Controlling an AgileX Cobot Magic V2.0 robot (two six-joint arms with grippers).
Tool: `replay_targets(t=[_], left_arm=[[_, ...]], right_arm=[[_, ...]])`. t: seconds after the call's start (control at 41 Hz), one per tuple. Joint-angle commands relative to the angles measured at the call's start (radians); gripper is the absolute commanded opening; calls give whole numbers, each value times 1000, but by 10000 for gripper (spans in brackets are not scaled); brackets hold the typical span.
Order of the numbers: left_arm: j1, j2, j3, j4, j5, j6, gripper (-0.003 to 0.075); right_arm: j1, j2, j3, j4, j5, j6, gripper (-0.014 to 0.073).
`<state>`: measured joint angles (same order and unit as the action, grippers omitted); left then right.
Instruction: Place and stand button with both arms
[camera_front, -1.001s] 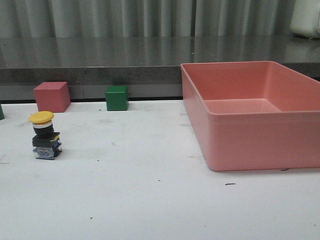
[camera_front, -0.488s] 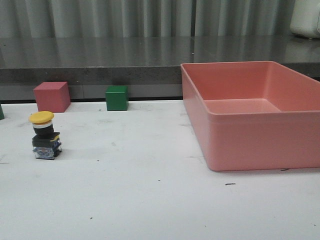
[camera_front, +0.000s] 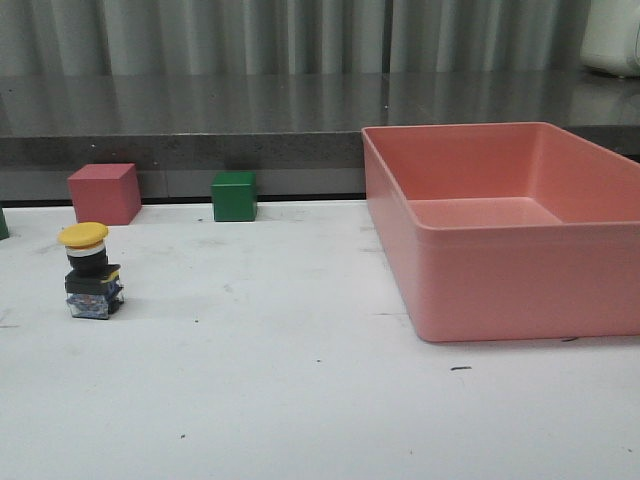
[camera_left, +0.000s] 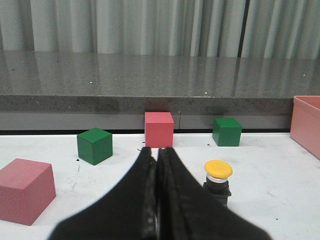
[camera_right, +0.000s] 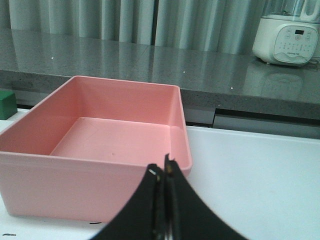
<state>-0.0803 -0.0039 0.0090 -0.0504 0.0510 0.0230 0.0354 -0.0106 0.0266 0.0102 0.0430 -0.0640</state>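
The button (camera_front: 90, 270), with yellow mushroom cap, black neck and black-and-blue base, stands upright on the white table at the left. It also shows in the left wrist view (camera_left: 218, 179). My left gripper (camera_left: 157, 150) is shut and empty, a little short of the button and beside it. My right gripper (camera_right: 162, 167) is shut and empty, just in front of the near wall of the pink bin (camera_right: 80, 185). Neither arm shows in the front view.
The large pink bin (camera_front: 520, 280) stands empty on the right. A red cube (camera_front: 103, 193) and a green cube (camera_front: 234, 196) sit at the table's back edge. The left wrist view shows another green cube (camera_left: 94, 145) and a pink cube (camera_left: 24, 190). A white appliance (camera_right: 287, 37) stands on the dark counter.
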Motion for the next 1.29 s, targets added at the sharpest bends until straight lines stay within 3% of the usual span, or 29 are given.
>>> replay_targets(t=[0.0,1.269], left_arm=[[1,-21,15,-10,-87,-5,-20],[14,-21,15,-10,-87,-5,-20]], right_arm=[[-7,-18,-3,6,-88,-6,-68],[-2,-18,-3,6,-88,-6,-68]])
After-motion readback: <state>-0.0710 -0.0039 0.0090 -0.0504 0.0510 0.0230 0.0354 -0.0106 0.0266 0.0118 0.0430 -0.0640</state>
